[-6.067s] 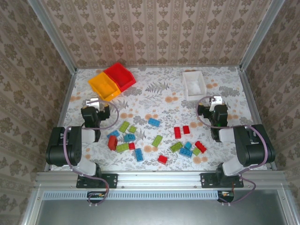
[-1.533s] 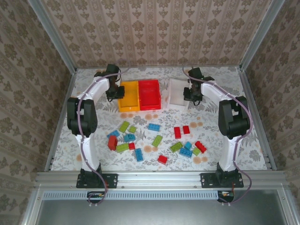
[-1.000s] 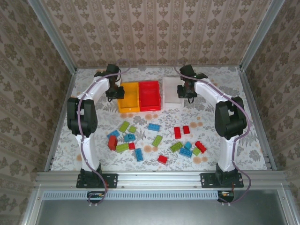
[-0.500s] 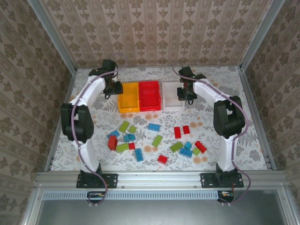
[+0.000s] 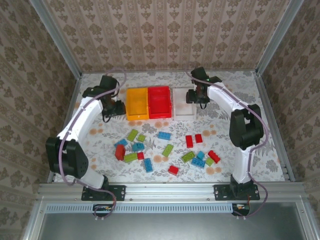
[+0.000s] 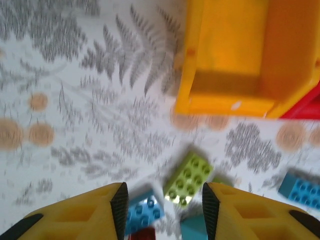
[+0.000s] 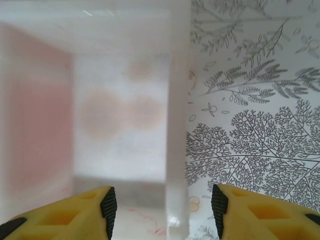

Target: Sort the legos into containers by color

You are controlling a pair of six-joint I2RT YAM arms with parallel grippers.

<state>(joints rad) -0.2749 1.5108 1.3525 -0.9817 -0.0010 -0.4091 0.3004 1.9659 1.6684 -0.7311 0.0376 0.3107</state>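
Yellow-orange bin [image 5: 136, 102], red bin [image 5: 160, 101], white bin [image 5: 183, 101]: now gathered in one row, worktop's [image 5: 225, 115] far side. My left hand [image 5: 114, 107]: let go, parted, empty. My right hand [image 5: 196, 96]: parted astride white bin's wall. Legos [image 5: 167, 150]: unsorted mid-worktop; picking can start.

Three bins [image 5: 137, 104], six red legos [image 5: 189, 141], six green legos [image 5: 167, 150], six blue legos [image 5: 164, 135].

Three bins [image 5: 160, 101] abreast at back — legos [image 5: 167, 150] scattered nearer.
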